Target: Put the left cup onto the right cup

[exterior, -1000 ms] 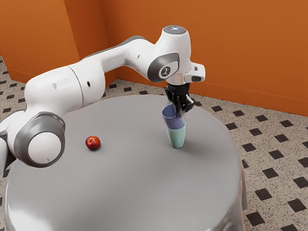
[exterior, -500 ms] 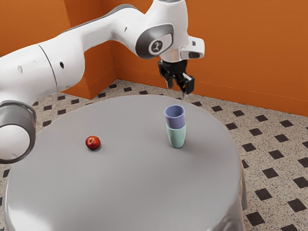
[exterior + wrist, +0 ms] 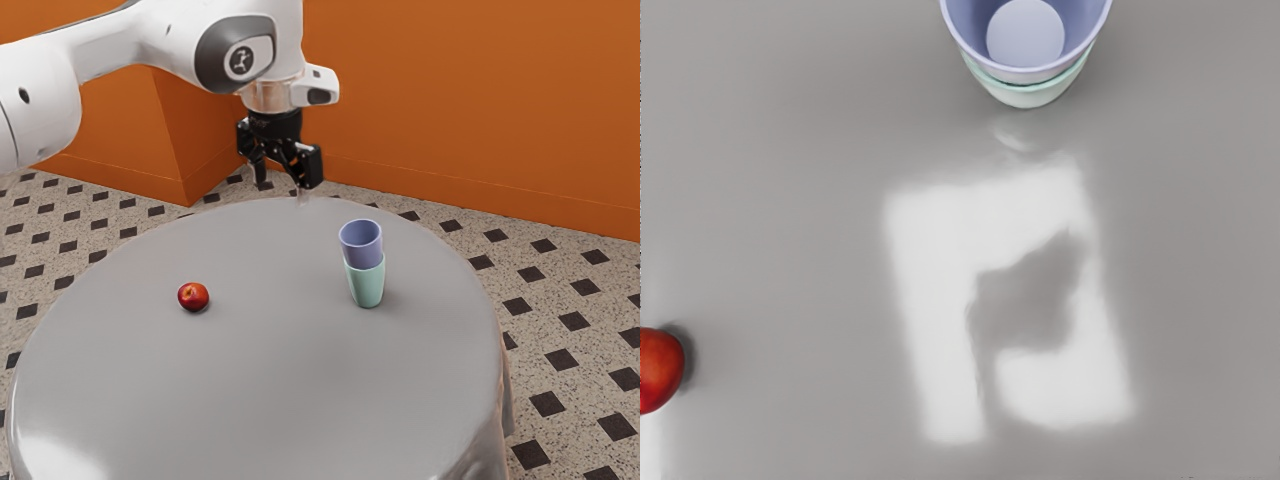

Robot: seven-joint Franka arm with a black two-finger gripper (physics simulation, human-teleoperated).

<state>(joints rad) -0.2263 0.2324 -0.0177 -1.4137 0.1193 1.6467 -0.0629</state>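
A lavender cup [image 3: 361,243] sits upright, nested inside a mint-green cup [image 3: 366,286], on the round grey table [image 3: 250,390]. Seen from above in the wrist view, the lavender cup [image 3: 1025,38] hides most of the green cup [image 3: 1025,92], of which a rim sliver shows. My black gripper [image 3: 297,183] hangs open and empty in the air above the table's far edge, up and toward the exterior view's left from the stacked cups, well apart from them.
A small red apple [image 3: 193,296] lies on the table toward the exterior view's left of the cups; the apple [image 3: 658,368] also appears in the wrist view. Orange walls stand behind the table, with a checkered floor around it.
My gripper let go of the lavender cup, which stays nested in the green one. The hand then rose and swung away toward the exterior view's left.
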